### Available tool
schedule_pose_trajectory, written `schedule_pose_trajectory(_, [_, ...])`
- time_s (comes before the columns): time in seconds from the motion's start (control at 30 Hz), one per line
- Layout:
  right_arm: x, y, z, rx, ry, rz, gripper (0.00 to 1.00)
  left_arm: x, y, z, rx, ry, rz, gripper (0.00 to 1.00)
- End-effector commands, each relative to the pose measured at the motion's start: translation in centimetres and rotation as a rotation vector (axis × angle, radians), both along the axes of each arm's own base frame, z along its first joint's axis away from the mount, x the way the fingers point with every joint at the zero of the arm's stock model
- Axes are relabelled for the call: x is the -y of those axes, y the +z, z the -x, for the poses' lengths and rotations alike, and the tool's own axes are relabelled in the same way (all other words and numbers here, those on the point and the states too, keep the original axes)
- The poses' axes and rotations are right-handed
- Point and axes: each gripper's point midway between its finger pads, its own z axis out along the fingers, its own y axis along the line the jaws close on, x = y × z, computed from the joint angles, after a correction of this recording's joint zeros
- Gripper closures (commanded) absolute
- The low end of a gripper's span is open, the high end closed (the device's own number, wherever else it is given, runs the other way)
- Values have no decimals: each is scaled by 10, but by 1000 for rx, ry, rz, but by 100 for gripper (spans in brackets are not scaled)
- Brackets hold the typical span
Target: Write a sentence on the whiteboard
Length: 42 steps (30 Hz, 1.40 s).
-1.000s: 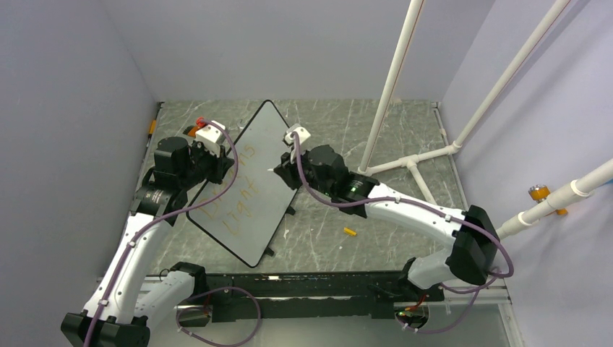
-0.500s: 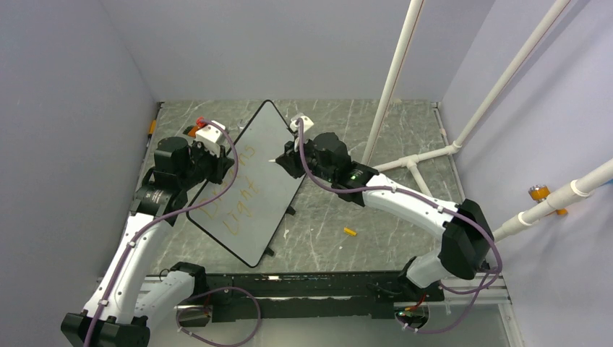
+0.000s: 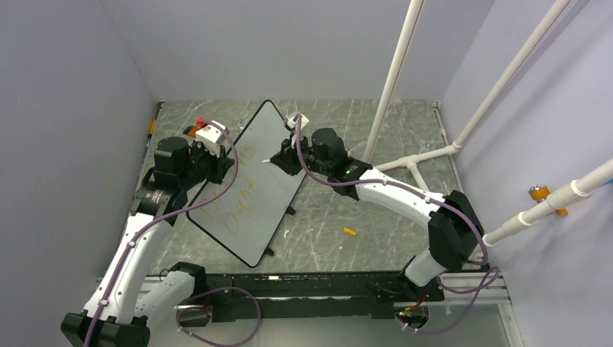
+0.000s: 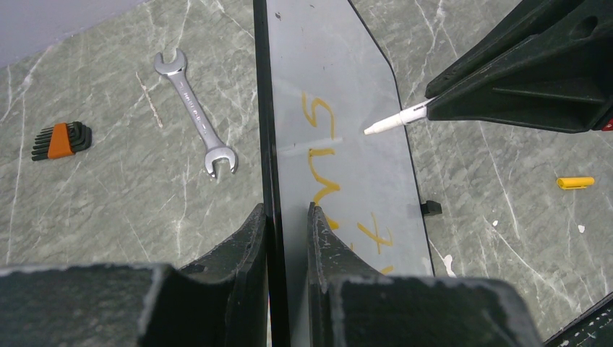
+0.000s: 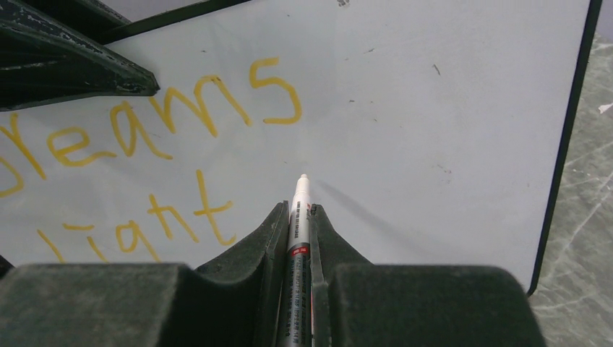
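Since a second ago, the right arm has swung its elbow in toward the middle and pushed the right end effector [image 3: 285, 157] a bit toward the far side of the desk. The left arm and the board haven't budged.

That right end effector [image 5: 298, 210] is pinched narrow around a white marker [image 5: 300, 224], which sticks straight out between the fingers. Its tip sits at the blank patch under the "s" of the first word and right of "Light". Whether it's actually touching the surface is hard to say from these views.

The left end effector [image 4: 288, 217] is clamped on the whiteboard's [image 4: 354, 108] black rim, one finger on each side, holding the board up at a slant over the left-middle of the desk [image 3: 347, 130].

The sentence [image 5: 202, 108] is orange-yellow handwriting: the first line ends in "reams" in the right wrist view, with "Light" underneath.

Behind the board lie a wrench [image 4: 195, 112] and an orange-and-black hex key set [image 4: 61, 139]. A little yellow cap [image 3: 350, 232] lies on the desk well off to the board's right.
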Motion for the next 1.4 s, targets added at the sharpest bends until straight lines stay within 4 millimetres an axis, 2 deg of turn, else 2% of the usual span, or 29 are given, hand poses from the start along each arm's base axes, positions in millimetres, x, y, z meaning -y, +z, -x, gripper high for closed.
schedule_pose_trajectory(0.0, [-13,35,-4,57,39,-102,100,4,-49,25,-166,-90,-87,100])
schedule_pose_trajectory(0.53, [-14,9,-4,4,34,-88,100,3,-50,24,-172,-86,-90,100])
schedule_pose_trajectory(0.93, [3,-30,9,-68,5,-51,100,3,-51,25,-172,-87,-90,100])
schedule_pose_trajectory(1.17, [18,-50,25,-114,-9,-31,100,3,-49,25,-168,-87,-90,100])
schedule_pose_trajectory(1.27, [24,-54,29,-124,-21,-19,100,4,-50,25,-172,-89,-89,100])
schedule_pose_trajectory(1.37, [27,-47,30,-111,-30,-19,100,3,-49,25,-169,-88,-89,100])
